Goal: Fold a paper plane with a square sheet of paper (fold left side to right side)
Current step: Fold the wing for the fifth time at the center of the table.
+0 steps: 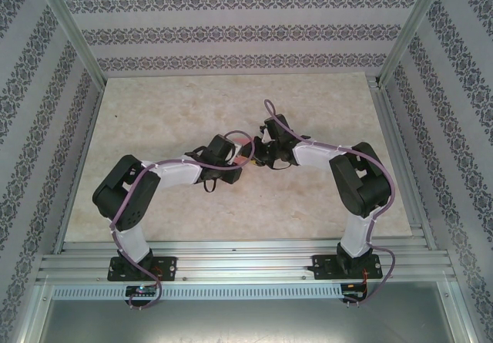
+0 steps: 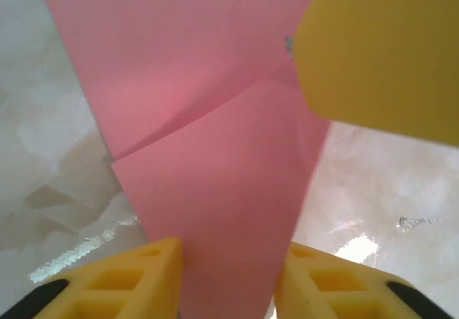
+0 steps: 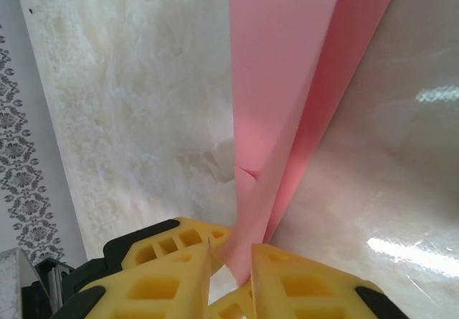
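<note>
**Sheet of paper** — salmon-pink and part-folded, with a diagonal flap lying across it. It sits at the middle of the table, between the two arms.

**Right gripper**: nearly closed, above the paper at one end, not pinching it.

**Left gripper**: jaws part-way apart on either side of the tapered end. Whether they press on the paper cannot be told.

**Handling (judged):** the paper is light, limp and easily creased or torn — best taken with a light pinch at a folded edge, where the doubled layers are stiffer.
</note>
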